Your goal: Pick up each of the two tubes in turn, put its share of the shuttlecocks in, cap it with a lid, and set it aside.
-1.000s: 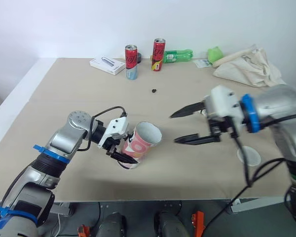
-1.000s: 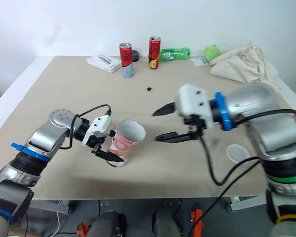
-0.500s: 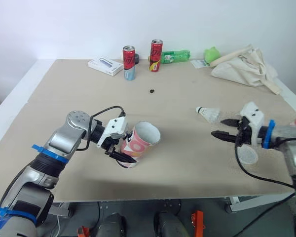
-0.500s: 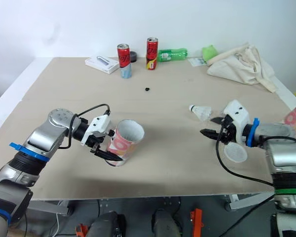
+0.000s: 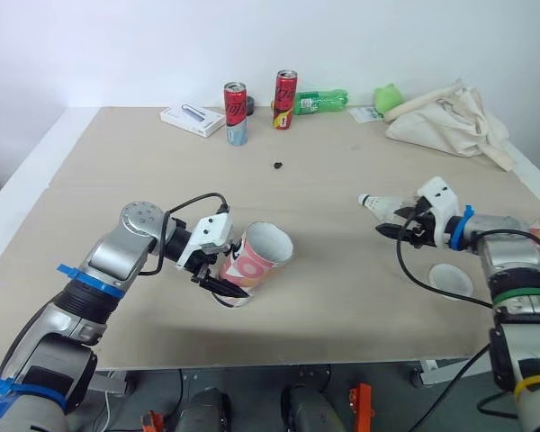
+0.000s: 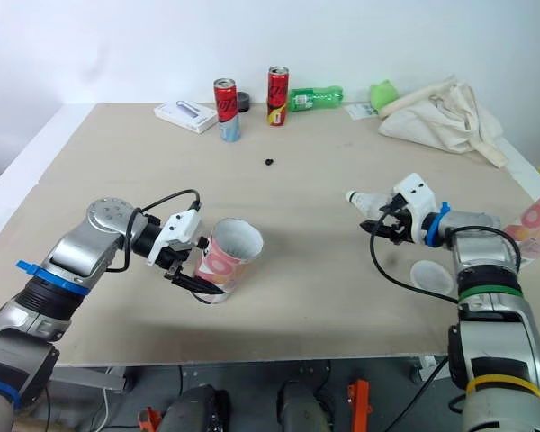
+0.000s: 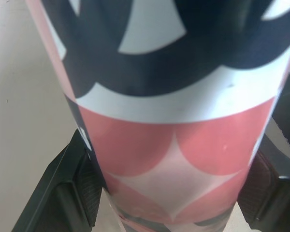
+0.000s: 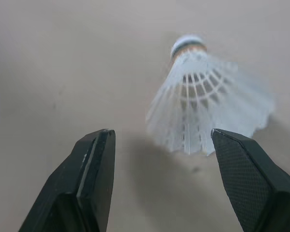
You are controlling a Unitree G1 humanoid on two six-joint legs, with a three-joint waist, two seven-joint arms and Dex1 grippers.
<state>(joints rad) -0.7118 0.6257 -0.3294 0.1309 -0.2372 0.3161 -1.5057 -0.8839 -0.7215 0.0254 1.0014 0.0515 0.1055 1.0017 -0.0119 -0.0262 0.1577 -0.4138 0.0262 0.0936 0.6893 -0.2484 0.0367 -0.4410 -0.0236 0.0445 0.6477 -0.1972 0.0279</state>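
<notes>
The right gripper has its two fingers apart and closes on nothing. It hovers low over the table, toward 3 o'clock. The shuttlecock lies on its side just beside the tips, at about 11 o'clock from them, with the cork end turned away.

The left gripper is clamped on the tube near 8 o'clock and holds it tilted, with the open mouth turned toward the right arm. A white lid lies at 4 o'clock.

I judge the shuttlecock very light and its feather skirt fragile – a hard squeeze would crush it, and a small push may roll it away. The narrow part of the skirt near the cork seems the best place to hold it, gently.
</notes>
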